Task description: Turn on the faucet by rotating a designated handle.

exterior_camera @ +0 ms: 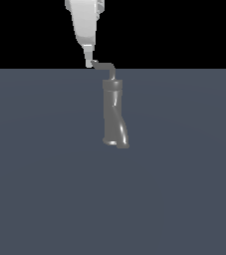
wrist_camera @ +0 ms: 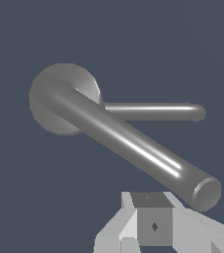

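Observation:
The faucet (exterior_camera: 113,113) stands upright on the flat grey ground, a twisted grey tube with a darker collar (exterior_camera: 111,83) on top. The thin bent handle (exterior_camera: 106,66) rises from the collar and runs toward the exterior view's left. My gripper (exterior_camera: 89,62) comes down from above and sits right at the handle's hooked tip, touching or nearly so. In the wrist view the handle (wrist_camera: 128,143) looms large as a shiny rod running from the round collar (wrist_camera: 59,106) to its end cap beside my gripper (wrist_camera: 153,210). The fingers are together with nothing between them.
Flat grey ground (exterior_camera: 45,189) surrounds the faucet on all sides. A second, slimmer rod (wrist_camera: 158,112) pokes out from behind the collar in the wrist view.

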`<control>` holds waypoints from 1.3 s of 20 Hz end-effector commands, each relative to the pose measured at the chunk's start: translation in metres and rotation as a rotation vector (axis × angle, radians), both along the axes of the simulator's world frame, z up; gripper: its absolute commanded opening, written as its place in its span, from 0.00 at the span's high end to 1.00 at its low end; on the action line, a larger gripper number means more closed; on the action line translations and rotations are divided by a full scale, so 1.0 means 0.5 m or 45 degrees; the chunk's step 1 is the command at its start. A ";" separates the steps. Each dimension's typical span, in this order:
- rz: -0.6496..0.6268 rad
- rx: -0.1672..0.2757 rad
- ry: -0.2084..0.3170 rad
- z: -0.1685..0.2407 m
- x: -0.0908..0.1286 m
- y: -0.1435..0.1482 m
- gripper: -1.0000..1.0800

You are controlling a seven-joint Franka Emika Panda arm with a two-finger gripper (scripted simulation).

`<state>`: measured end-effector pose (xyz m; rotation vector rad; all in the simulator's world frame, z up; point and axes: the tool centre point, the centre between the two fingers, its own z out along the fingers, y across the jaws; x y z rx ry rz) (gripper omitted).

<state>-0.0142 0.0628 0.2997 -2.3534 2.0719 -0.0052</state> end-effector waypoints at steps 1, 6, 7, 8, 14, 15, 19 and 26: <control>-0.017 -0.003 0.007 0.000 -0.015 -0.029 1.00; -0.019 -0.003 0.008 0.000 -0.040 -0.056 1.00; -0.019 -0.003 0.008 0.000 -0.045 -0.061 1.00; -0.019 -0.003 0.008 0.000 -0.045 -0.061 1.00; -0.008 -0.003 0.006 0.000 -0.037 -0.110 1.00; -0.010 -0.003 0.006 0.000 -0.037 -0.124 1.00; -0.015 -0.003 0.007 0.000 -0.036 -0.177 1.00; 0.035 0.003 0.009 0.000 -0.026 -0.162 1.00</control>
